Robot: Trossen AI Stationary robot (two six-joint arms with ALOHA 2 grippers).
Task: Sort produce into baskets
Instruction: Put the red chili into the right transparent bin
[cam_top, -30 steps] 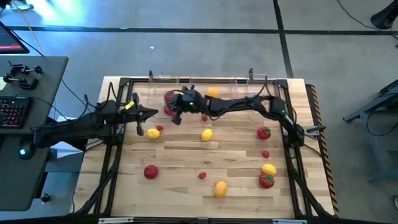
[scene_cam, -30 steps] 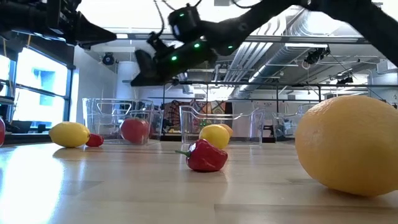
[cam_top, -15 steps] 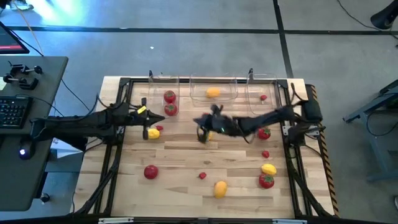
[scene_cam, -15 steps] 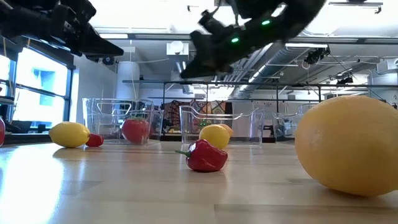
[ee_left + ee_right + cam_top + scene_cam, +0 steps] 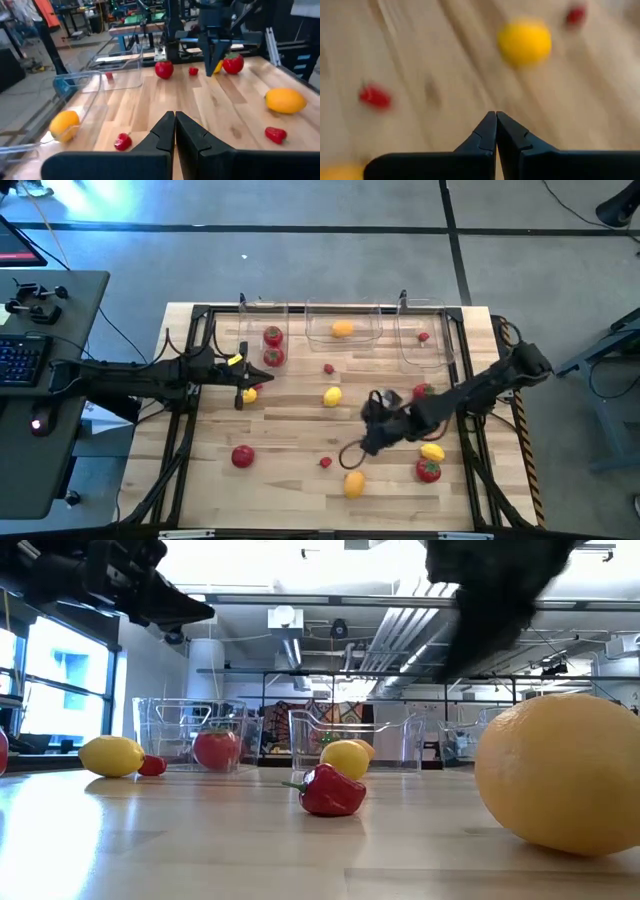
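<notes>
Wooden table (image 5: pixel 300 425) with three bins (image 5: pixel 343 332) at its far edge, fruit scattered. Right gripper (image 5: pixel 375 442), fingers together, empty, hovers near an orange citrus (image 5: pixel 354 483); left gripper (image 5: pixel 240 392) likewise closed. Risk: descending closed would knock fruit away.

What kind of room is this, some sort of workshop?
Probably a robotics lab or workshop: a wooden table framed in black rails, a desk with a keyboard beside it, and exposed ceiling ducts overhead.
</notes>
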